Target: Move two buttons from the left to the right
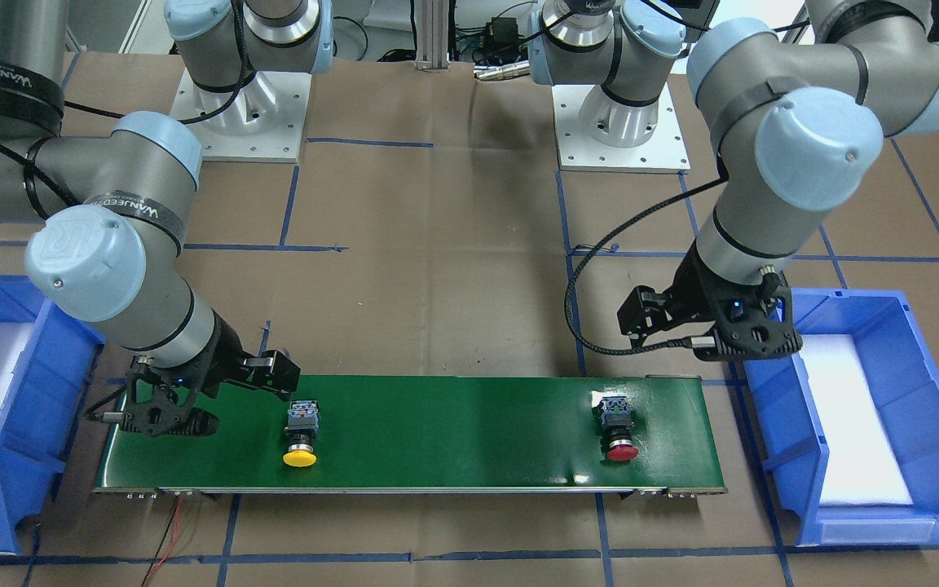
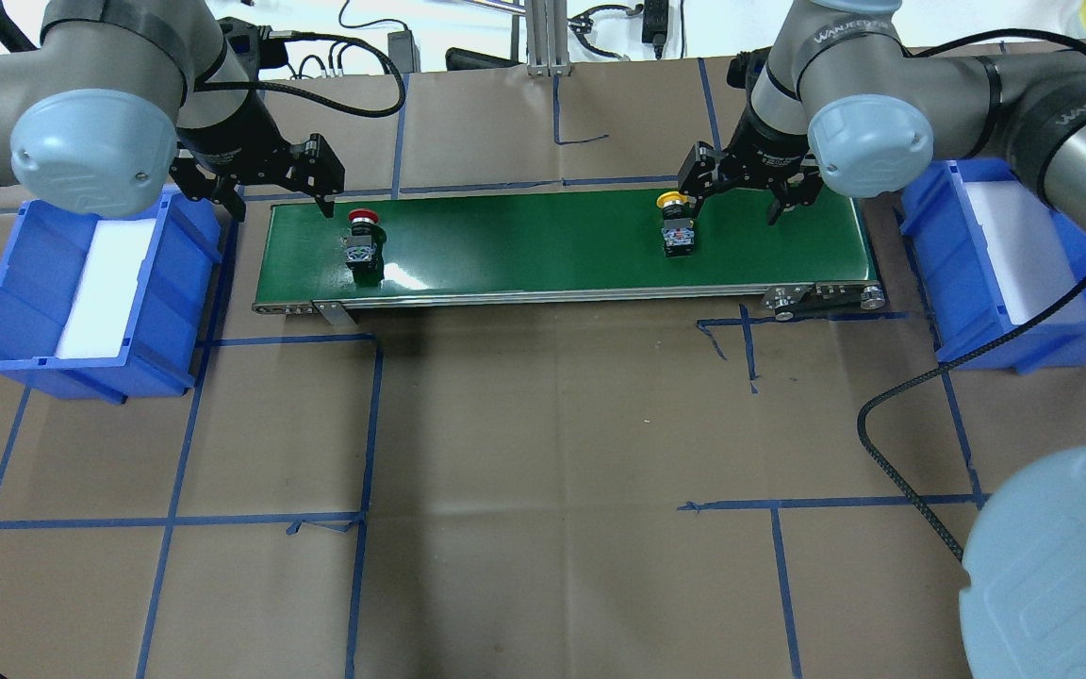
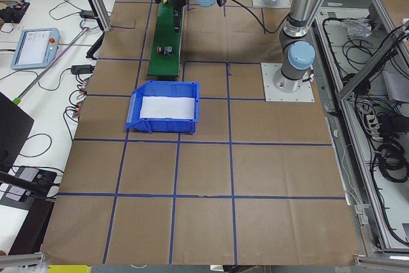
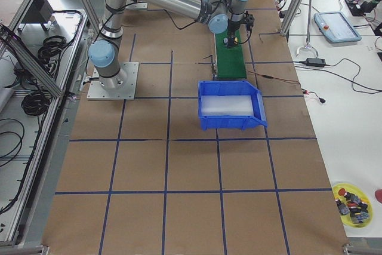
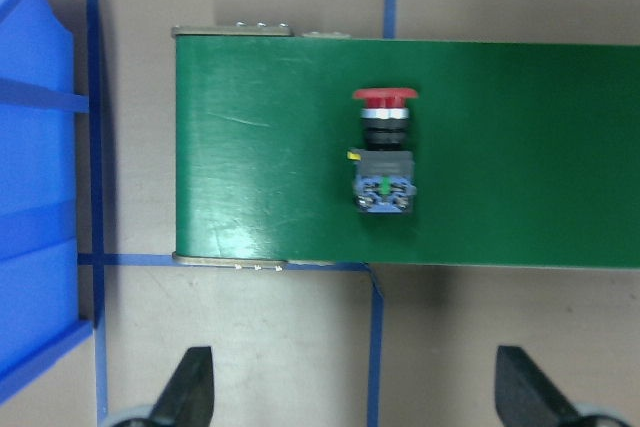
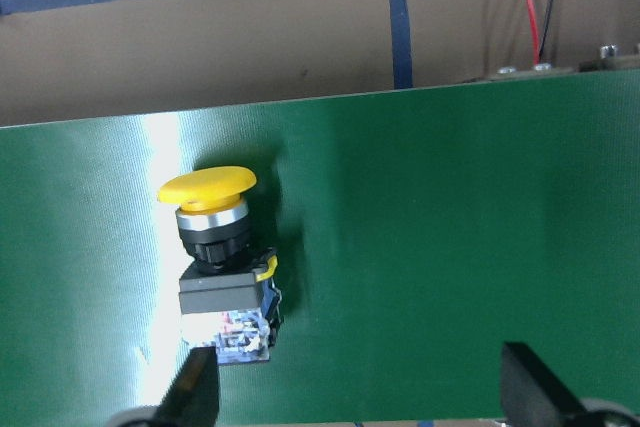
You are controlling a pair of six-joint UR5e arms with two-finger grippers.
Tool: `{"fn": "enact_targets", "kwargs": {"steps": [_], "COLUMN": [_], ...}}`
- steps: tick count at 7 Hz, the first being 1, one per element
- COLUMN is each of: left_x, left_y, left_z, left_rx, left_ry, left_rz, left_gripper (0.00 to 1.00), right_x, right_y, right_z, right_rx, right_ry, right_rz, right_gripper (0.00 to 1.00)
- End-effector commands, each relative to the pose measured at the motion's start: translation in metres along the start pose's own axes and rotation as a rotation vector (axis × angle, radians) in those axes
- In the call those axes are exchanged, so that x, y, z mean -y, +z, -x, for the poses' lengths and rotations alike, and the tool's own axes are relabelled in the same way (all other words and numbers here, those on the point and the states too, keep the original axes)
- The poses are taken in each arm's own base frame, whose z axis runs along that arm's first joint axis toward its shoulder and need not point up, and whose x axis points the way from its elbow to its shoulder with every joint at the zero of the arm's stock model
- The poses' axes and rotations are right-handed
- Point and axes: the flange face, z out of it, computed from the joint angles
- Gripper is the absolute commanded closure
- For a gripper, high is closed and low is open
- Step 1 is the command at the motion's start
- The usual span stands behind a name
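Observation:
The red button (image 2: 361,238) lies on its side near the left end of the green conveyor belt (image 2: 543,247); it also shows in the left wrist view (image 5: 384,152) and the front view (image 1: 620,428). My left gripper (image 2: 281,200) is open and empty, raised beside the belt's far edge, apart from the button. The yellow button (image 2: 675,224) lies on its side toward the belt's right end, and shows in the right wrist view (image 6: 216,259) and the front view (image 1: 300,436). My right gripper (image 2: 737,193) is open and empty above the belt, beside the yellow button.
A blue bin (image 2: 180,259) with white foam inside stands off the belt's left end. A second blue bin (image 2: 941,273) with white foam stands off the right end. Brown paper with blue tape lines covers the table (image 2: 543,453).

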Motion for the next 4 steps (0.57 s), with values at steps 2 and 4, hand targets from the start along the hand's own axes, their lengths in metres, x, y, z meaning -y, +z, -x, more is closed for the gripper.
{"fn": "enact_targets", "kwargs": {"steps": [2, 4], "left_x": [-0.045, -0.050], "left_y": [-0.016, -0.025], "left_z": [0.019, 0.018], "left_rx": [-0.010, -0.004], "left_ry": [-0.026, -0.023], "left_rz": [0.030, 0.081], "left_gripper": [0.00, 0.00], "right_x": [0.002, 0.003], "right_y": [0.017, 0.024], "right_z": [0.003, 0.004], "right_rx": [-0.012, 0.000], "right_ry": [0.008, 0.008], "right_rz": [0.030, 0.039], "right_gripper": [0.00, 0.00]}}
